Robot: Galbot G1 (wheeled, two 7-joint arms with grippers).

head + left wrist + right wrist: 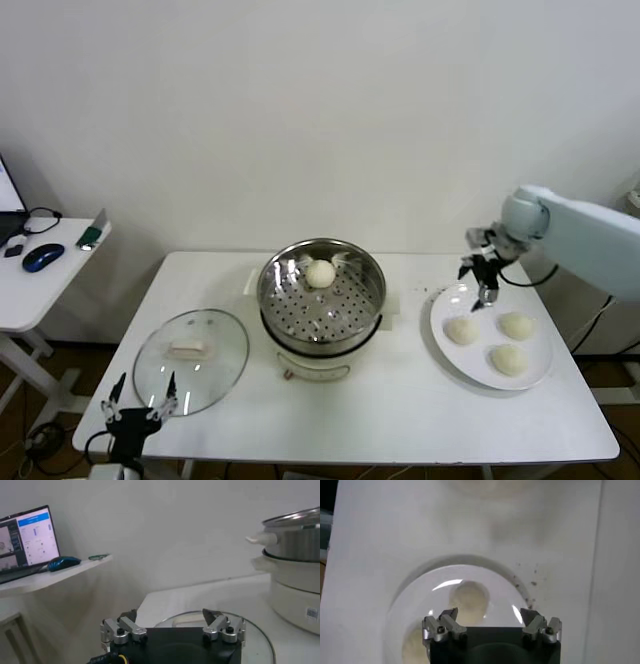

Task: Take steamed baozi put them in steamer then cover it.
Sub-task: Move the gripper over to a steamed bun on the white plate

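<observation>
The steamer (322, 300) stands mid-table, a steel basket on a white pot base, with one steamed baozi (319, 273) on its far side. Three more baozi (461, 330) (516, 325) (508, 359) lie on a white plate (440, 345) at the right. My right gripper (480, 285) hangs open above the plate's far-left edge, nothing between its fingers. In the right wrist view one baozi (469, 597) lies just ahead of that gripper (488, 614) on the plate (500, 587). My left gripper (140, 405) rests open at the table's front-left corner, beside the glass lid (215, 375).
In the left wrist view, the glass lid (250, 630) lies just ahead of the left gripper (169, 614), with the steamer (295, 540) beyond it. A side table with a mouse (42, 257) and a laptop stands to the left. A wall runs behind the table.
</observation>
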